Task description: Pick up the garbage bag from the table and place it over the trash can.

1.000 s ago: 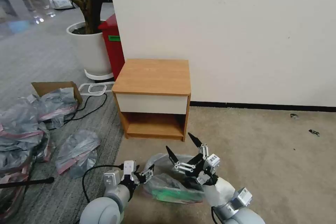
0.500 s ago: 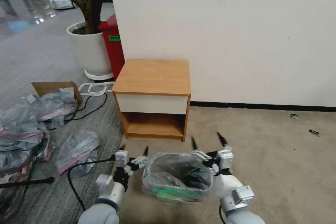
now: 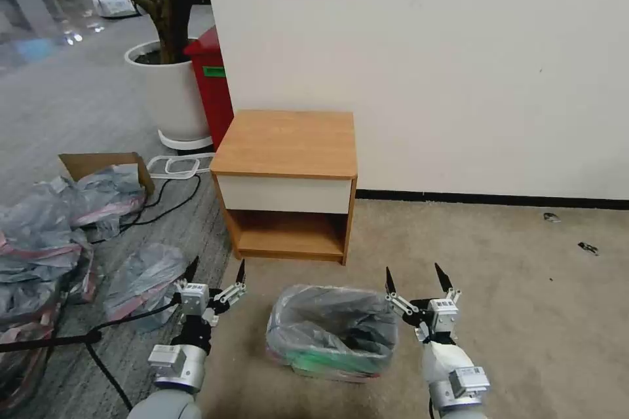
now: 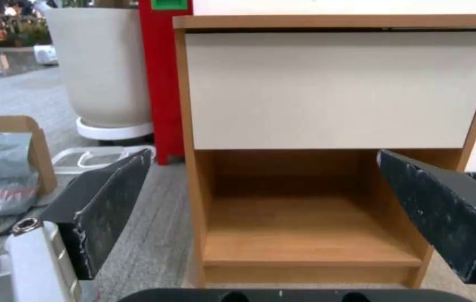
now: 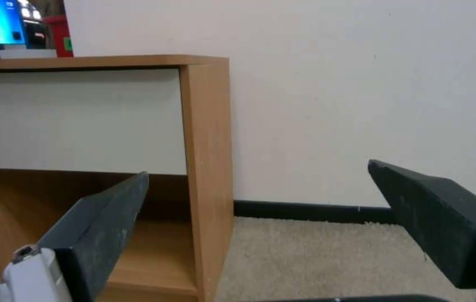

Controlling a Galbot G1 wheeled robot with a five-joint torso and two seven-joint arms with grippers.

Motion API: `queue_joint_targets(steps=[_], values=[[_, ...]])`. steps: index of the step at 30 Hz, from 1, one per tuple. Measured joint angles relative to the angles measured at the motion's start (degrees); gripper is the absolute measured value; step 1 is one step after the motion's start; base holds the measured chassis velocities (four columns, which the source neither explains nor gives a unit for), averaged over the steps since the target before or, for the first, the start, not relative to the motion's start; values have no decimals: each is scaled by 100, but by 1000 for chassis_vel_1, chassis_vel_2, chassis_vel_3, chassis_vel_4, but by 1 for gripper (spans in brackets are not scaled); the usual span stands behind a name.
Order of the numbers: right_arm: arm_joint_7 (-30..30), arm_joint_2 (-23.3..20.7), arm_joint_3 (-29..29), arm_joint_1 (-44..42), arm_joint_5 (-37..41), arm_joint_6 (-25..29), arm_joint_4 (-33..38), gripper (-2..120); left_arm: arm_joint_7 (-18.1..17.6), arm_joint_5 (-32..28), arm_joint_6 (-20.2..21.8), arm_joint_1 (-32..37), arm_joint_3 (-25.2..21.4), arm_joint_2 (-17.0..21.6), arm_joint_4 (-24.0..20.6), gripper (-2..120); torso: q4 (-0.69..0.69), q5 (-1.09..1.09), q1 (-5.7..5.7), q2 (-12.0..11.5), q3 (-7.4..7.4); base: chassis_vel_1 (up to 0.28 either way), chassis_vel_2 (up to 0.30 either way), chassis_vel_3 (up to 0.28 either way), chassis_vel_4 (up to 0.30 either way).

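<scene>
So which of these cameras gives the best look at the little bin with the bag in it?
The head view: it looks down on the trash can, the garbage bag draped over its rim, between the two open grippers. Both wrist views face the table and wall instead, with no bin in them.

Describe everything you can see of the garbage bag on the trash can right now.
The garbage bag is thin, crinkly, translucent grey plastic. It lines the trash can, its mouth open and folded over the rim, dark folds sagging inside and green showing through low at the front. It stands on the beige carpet in front of the table. The left gripper and right gripper flank it, both open, neither touching.
</scene>
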Motion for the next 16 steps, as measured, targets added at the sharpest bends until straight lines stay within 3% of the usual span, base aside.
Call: queue_joint_targets(steps=[16], values=[[-21, -2, -9, 6, 15, -3, 6, 100, -11, -23, 33, -4, 9, 3, -12, 100, 0, 0, 0, 0, 0, 0, 0, 0, 0]])
